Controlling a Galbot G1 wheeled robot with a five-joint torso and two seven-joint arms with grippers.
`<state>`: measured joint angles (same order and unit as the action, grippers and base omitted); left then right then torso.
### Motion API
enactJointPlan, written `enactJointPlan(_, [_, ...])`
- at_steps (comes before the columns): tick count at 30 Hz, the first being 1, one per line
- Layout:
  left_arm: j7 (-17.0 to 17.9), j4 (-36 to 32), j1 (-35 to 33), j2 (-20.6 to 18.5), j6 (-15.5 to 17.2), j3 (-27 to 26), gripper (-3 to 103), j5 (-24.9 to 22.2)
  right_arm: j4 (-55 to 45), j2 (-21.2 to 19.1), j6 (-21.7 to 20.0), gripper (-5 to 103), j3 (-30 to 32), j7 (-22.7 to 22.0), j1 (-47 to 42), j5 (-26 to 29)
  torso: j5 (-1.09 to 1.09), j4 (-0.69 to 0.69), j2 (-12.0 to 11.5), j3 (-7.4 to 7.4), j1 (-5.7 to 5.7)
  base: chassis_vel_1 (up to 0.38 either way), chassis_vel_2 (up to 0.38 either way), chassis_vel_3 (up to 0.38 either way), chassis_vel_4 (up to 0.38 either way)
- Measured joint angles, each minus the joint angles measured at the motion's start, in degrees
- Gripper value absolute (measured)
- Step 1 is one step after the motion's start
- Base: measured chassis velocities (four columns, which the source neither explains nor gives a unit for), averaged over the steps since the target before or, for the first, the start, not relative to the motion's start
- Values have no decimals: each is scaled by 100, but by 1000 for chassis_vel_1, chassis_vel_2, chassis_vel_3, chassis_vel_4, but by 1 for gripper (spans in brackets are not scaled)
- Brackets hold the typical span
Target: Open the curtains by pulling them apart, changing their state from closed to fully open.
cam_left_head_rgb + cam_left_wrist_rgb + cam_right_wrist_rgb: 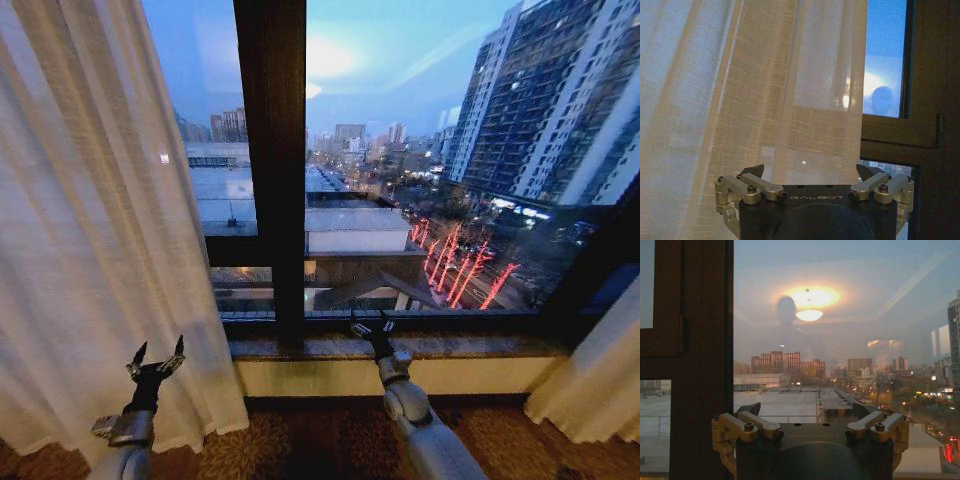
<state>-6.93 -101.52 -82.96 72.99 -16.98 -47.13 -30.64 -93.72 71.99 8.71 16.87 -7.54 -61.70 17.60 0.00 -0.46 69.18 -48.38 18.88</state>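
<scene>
Curtains mostly parted already: left curtain panel [95,220] bunched just ahead of and above the left end effector [158,352], right curtain panel [600,375] gathered well off to the outer side of the right end effector [372,323]. Window glass [420,150] and dark window frame [272,160] exposed between them.

Judgement on the step: left panel looks like it has the most travel left. Take a full pleat bundle rather than the thin edge, close firmly, then sweep outward level so the sheer fabric slides on its rail instead of stretching.

Left end effector [810,172]: fingers spread wide, empty, fabric hanging right in front of the jaws; contact can't be confirmed.

Right end effector [810,409]: also spread wide, holding nothing, facing bare glass above the window sill [480,346], no fabric near it.
</scene>
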Motion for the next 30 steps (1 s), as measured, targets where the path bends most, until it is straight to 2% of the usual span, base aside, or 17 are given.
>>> enactJointPlan(30, [0, 0, 0, 0, 0, 0, 100, 0, 0, 0, 0, 100, 0, 0, 0, 0, 0, 0, 0, 0, 0, 0, 0, 0, 0])
